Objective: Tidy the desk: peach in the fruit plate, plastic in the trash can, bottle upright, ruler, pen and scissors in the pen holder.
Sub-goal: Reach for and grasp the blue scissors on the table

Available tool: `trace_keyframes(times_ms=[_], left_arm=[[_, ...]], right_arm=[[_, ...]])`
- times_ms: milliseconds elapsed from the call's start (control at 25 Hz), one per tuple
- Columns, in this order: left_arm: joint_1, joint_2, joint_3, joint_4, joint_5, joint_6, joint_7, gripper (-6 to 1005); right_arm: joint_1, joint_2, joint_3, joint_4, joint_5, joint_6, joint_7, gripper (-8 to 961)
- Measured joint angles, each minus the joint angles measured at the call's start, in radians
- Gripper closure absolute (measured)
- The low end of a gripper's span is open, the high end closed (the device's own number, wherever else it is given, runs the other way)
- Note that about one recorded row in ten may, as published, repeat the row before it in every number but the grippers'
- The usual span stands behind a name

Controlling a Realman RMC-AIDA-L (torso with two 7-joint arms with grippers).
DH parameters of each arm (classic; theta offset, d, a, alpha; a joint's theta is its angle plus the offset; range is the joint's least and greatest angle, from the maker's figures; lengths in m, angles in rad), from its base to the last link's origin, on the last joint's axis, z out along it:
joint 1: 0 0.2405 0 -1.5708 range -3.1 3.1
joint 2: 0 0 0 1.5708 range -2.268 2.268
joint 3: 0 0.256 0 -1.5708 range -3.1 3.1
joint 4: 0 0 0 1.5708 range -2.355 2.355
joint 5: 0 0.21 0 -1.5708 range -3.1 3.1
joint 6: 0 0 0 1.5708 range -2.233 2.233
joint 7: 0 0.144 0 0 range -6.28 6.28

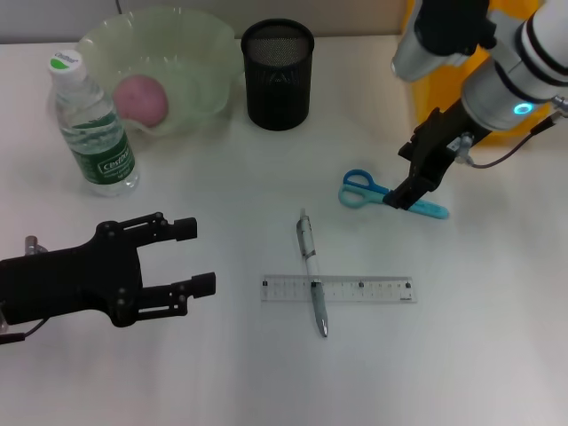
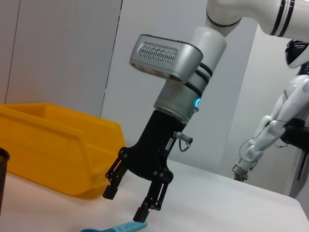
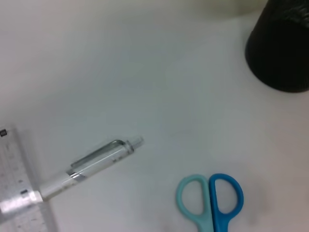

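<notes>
I see the pink peach [image 1: 140, 98] plated and the clear bottle [image 1: 91, 126] upright; my spread right gripper [image 1: 411, 184] straddles the blue-handled scissors [image 1: 388, 195], with pen [image 1: 311, 270] and ruler [image 1: 337, 290] left at six o'clock.

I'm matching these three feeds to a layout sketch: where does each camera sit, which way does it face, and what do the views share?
Head view: up on the robot's head, looking forward and down at the desk; both arms show, the left gripper open low over the desk, the right gripper at the scissors.
Left wrist view: low on the left arm, looking across the desk at the right gripper, open.
Right wrist view: looking down on the scissors and pen; no fingers visible.
Shared: the scissors appear in all three views.
</notes>
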Motion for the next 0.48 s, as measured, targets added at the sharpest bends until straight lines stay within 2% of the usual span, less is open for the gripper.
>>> trace_keyframes(times_ms=[400,480], left_arm=[[-0.008,-0.002,0.000,0.000,0.000,-0.022,-0.012,211],[-0.009,-0.002,0.000,0.000,0.000,-0.026,-0.012,211]], right_arm=[[0.021,0.006,-0.072,0.074,0.001,0.084,0.006,166],[0.024,0.007,-0.077,0.090,0.004,0.103,0.006,364]])
